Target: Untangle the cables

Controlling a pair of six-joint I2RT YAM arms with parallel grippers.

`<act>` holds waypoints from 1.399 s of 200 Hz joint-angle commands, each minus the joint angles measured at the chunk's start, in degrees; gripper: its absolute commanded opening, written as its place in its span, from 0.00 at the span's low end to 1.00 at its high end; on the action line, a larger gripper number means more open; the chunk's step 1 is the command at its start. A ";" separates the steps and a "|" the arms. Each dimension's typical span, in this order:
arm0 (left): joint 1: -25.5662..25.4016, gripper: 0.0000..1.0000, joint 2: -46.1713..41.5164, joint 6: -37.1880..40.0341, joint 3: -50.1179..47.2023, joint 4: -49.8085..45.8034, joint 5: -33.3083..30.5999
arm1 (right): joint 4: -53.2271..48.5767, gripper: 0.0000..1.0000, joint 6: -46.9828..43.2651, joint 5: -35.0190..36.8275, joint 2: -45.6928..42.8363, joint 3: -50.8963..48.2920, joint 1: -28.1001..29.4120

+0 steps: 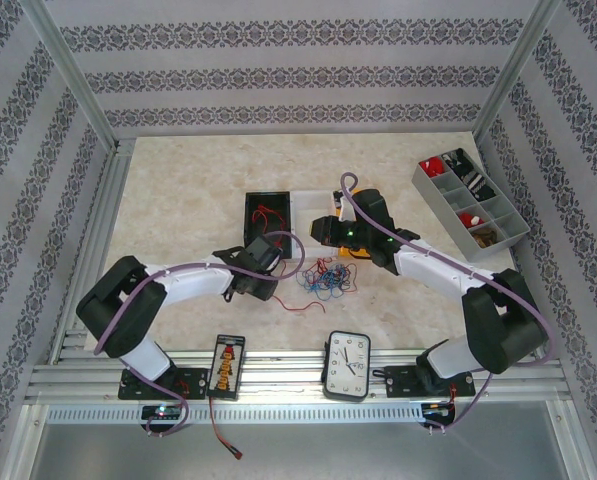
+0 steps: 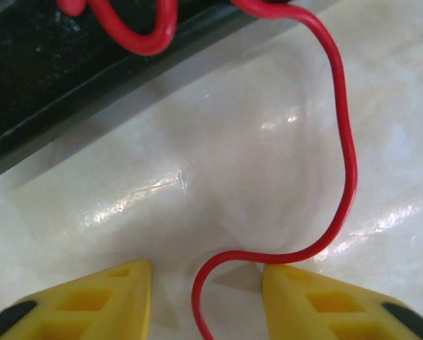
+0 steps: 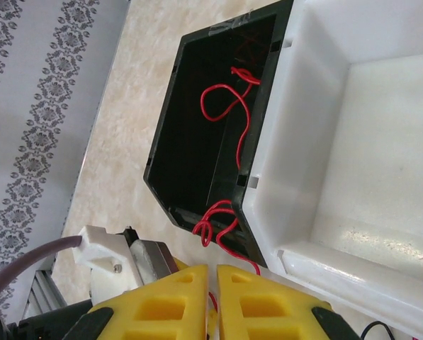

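The cables (image 1: 325, 278), a loose bunch of red, blue and black wires, lie on the table between the two grippers. One red cable (image 3: 224, 106) coils inside the black bin (image 3: 197, 134) and spills over its near corner. My right gripper (image 3: 212, 275) is nearly closed and empty, well above the table; in the top view this gripper (image 1: 319, 229) sits beside the white bin (image 1: 310, 203). My left gripper (image 2: 205, 275) hovers low and open, with a bend of the red cable (image 2: 344, 177) lying on the table between its fingers, untouched. From above, the left gripper (image 1: 281, 262) is near the black bin's (image 1: 268, 222) front.
A grey compartment tray (image 1: 472, 201) with small items stands at the right. A clock (image 1: 347, 365) and a black device (image 1: 226, 366) with a red lead rest on the front rail. Patterned walls and metal posts enclose the table.
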 commanded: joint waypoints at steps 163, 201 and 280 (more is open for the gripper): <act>5.30 0.00 -21.34 6.92 9.47 -13.15 -6.63 | -0.83 0.15 -0.09 2.88 -0.95 -0.70 -1.29; 10.22 0.00 -19.99 6.44 12.79 -8.56 -16.00 | -0.53 0.15 0.30 3.30 -1.23 -0.93 -1.29; 10.43 0.00 -4.04 -3.36 18.17 1.12 -45.55 | -1.17 0.15 0.23 4.64 -3.79 -2.30 -1.38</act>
